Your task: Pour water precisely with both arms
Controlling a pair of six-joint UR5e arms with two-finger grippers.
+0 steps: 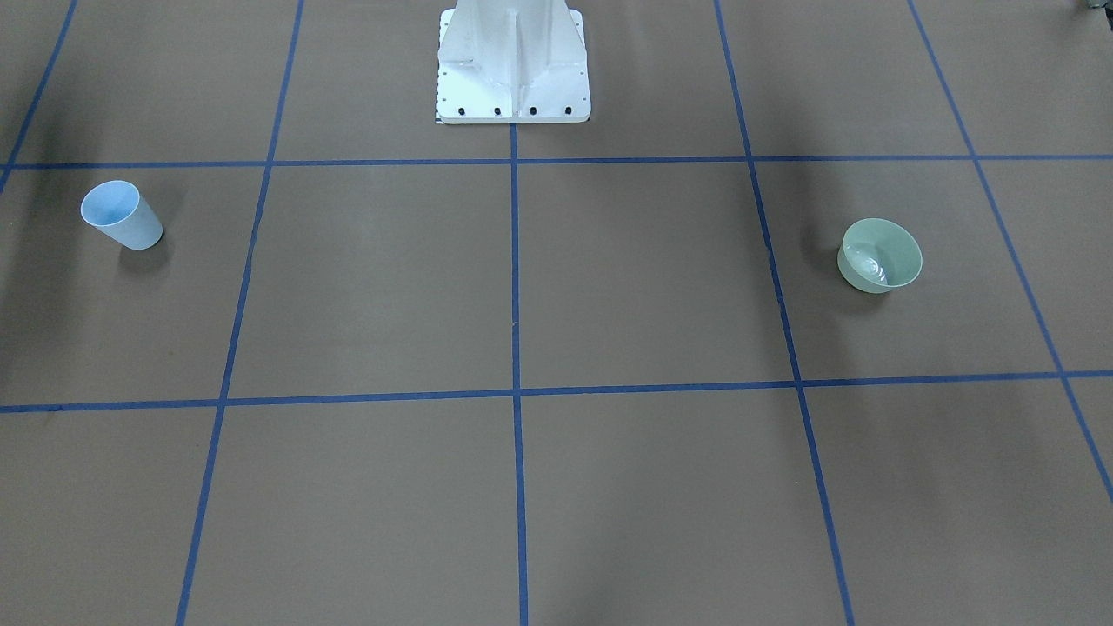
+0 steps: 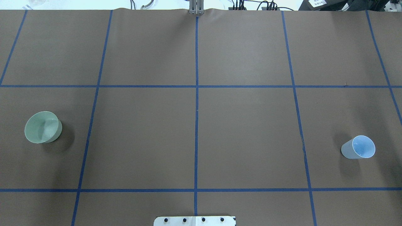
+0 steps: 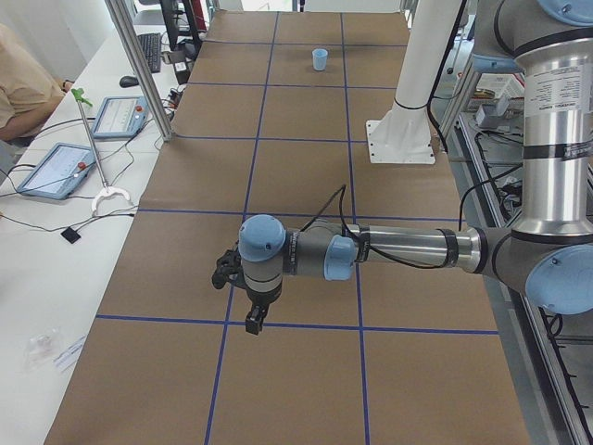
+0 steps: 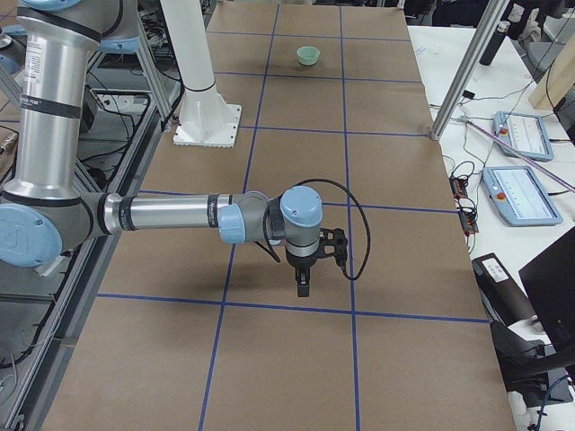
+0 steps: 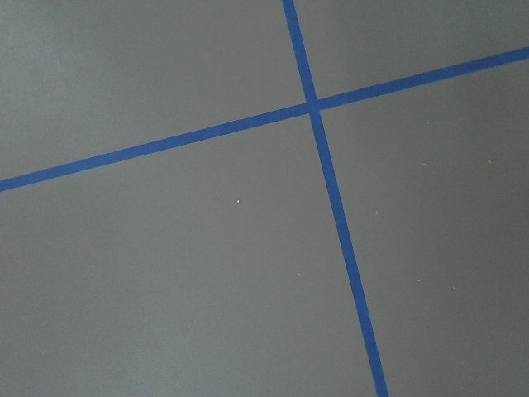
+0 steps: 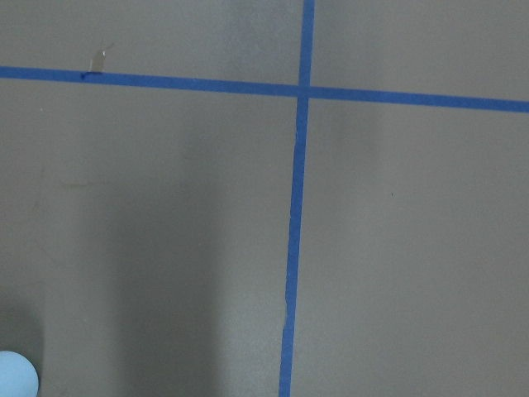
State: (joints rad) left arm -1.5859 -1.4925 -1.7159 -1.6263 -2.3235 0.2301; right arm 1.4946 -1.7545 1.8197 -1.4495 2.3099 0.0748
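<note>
We see the left arm (image 3: 408, 248) reaching level over the worktop (image 3: 296, 389), the left fingers (image 3: 252, 324) hanging downward over it. The right arm (image 4: 171, 215) reaches likewise, the right fingers (image 4: 303, 287) hanging downward too. Whether either pair stands apart or together we cannot tell. The blue cup (image 3: 320, 59) stands upright well beyond the left fingers, the green bowl (image 4: 308, 56) upright well beyond the right fingers.

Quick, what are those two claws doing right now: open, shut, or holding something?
Left gripper: cannot be told; only a side view shows it.
Right gripper: cannot be told, same reason.
</note>
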